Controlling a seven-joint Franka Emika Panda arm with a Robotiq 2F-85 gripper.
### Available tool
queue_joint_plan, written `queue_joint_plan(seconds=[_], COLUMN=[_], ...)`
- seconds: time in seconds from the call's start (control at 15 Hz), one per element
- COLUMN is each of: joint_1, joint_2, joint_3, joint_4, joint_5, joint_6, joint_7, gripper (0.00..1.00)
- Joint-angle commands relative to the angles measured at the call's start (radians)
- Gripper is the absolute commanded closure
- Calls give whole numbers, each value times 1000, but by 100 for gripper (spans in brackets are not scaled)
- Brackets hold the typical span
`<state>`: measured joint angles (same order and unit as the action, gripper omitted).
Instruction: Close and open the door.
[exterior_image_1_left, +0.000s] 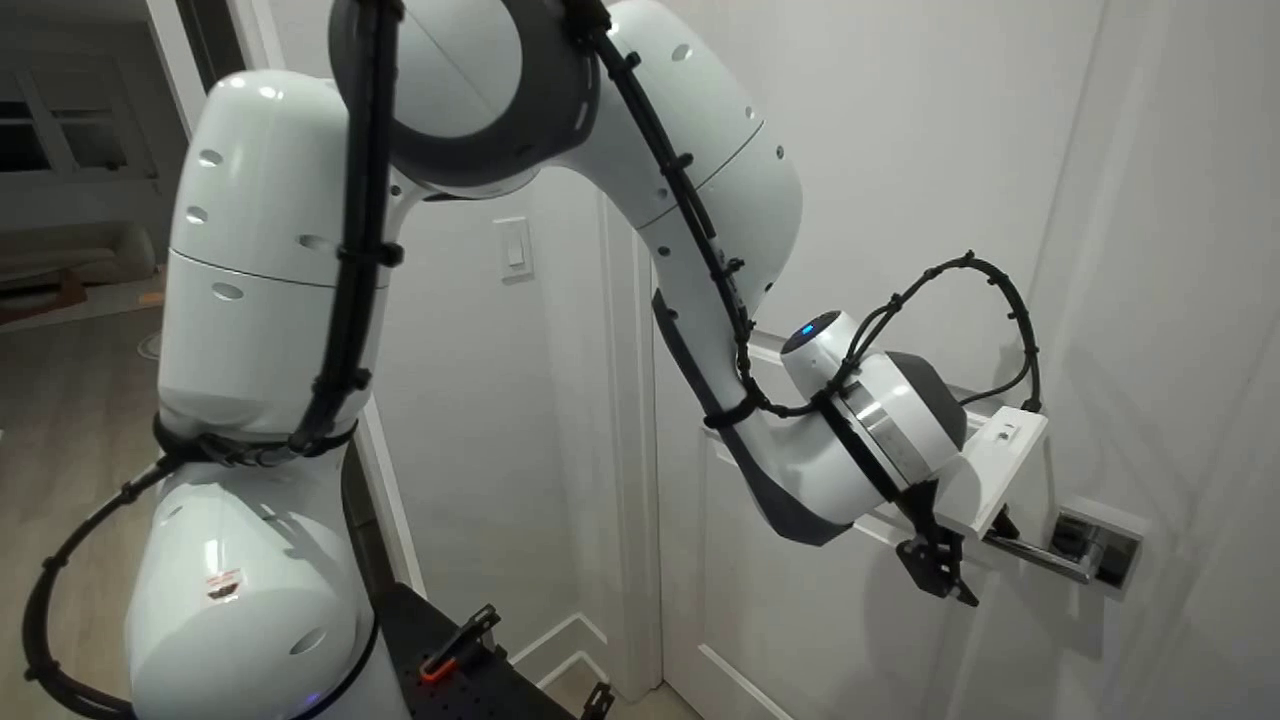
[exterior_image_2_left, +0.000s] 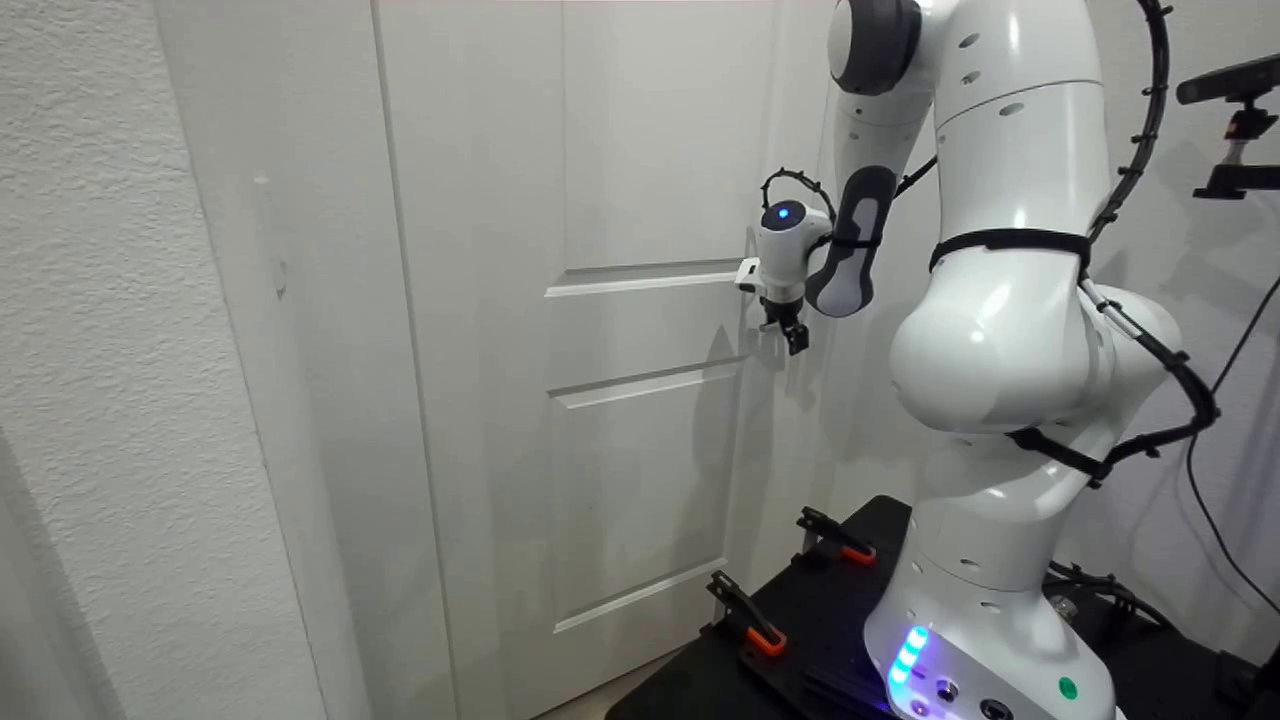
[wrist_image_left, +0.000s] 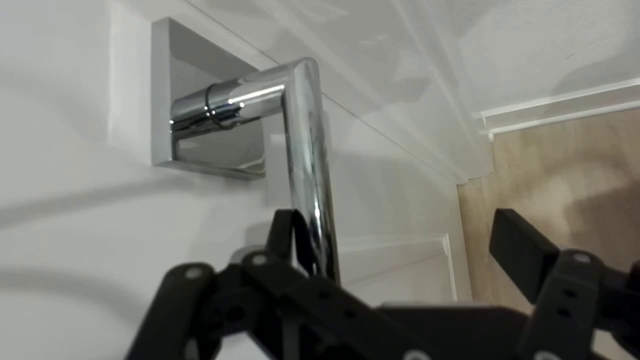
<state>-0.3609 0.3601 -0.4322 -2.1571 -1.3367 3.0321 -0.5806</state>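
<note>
Two clamps (exterior_image_2_left: 748, 612) sit, in an exterior view, at the left edge of the black counter (exterior_image_2_left: 700, 680), and to the right of them rises the arm (exterior_image_2_left: 1000, 380). Farther away is the claw (wrist_image_left: 397, 222), with its fingers (wrist_image_left: 522, 250) spread wide, so it grips nothing. In the wrist view the lever (wrist_image_left: 307, 165) runs between them, well apart from the right finger and just beside the left one; if it touches, I cannot tell.

From this I judge that the step in hand is to take the lever for the opening; whether the closing is already done, I cannot know. The next move probably calls for narrowing the claw on the lever or pressing it down, then leading the door (exterior_image_2_left: 620, 340) slowly along its swing.

Behind the lever is its square plate (wrist_image_left: 195, 65), fixed on the white door, which stands upright. The door looks shut: in the wrist view only a thin line separates it from the frame (wrist_image_left: 380, 90). Farther, in an exterior view, come a switch (exterior_image_1_left: 513, 248) left of the door and, at the far left, a dim room (exterior_image_1_left: 80, 420).
</note>
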Motion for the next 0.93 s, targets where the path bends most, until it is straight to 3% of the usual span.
queue_joint_plan(seconds=[0.0, 0.87], joint_1=[6, -14], joint_2=[20, 106], joint_3=[-20, -43], joint_4=[15, 63], joint_5=[-39, -12], joint_6=[4, -1], joint_7=[50, 37], gripper=[0, 0])
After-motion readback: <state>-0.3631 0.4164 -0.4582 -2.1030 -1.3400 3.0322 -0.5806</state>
